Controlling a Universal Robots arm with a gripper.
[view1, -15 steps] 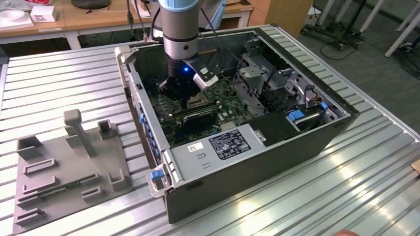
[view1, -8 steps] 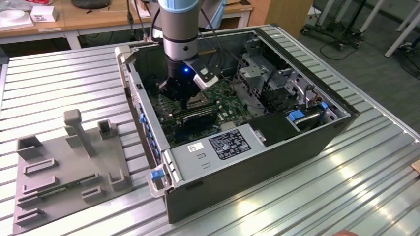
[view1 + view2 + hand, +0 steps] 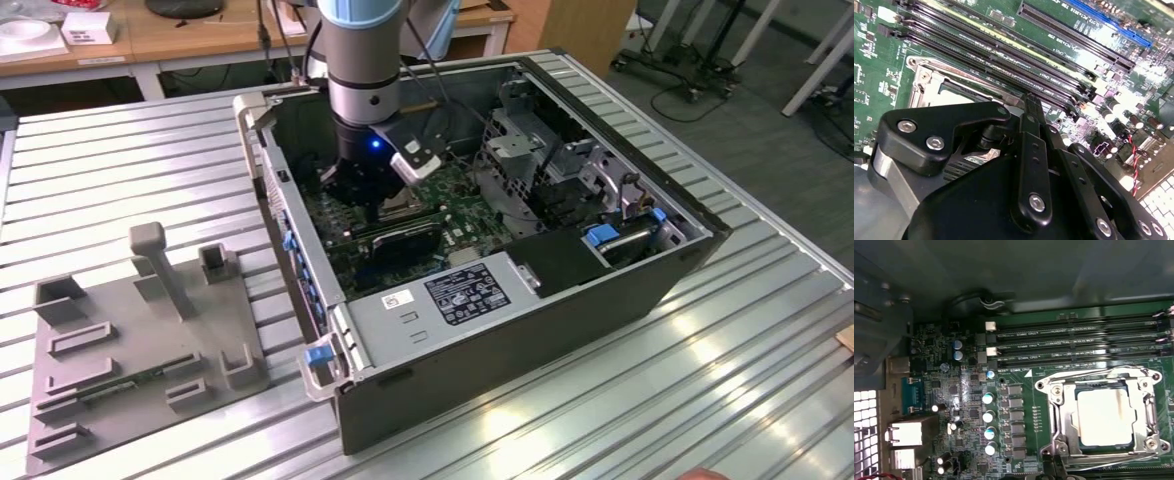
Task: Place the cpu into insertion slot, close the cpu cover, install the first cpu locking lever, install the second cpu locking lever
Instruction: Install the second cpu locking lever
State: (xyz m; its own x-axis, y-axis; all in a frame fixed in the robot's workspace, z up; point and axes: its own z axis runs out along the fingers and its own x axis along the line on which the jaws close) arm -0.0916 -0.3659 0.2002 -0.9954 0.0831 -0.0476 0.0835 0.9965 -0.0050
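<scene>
Ribbed metal table (image 3: 120,160) carries two items: an open computer case (image 3: 534,330) toward the exterior view's right, and a grey fixture plate (image 3: 134,350) near its left.

- In the second wrist view the gripper (image 3: 1029,107) body covers most of the insertion slot (image 3: 929,82); if its fingertips are open or closed cannot be told.
- In the first wrist view the cpu cover (image 3: 1064,412) frame is cut by the picture edge.
- In the exterior view the arm hides the socket inside the computer case (image 3: 534,330).
</scene>
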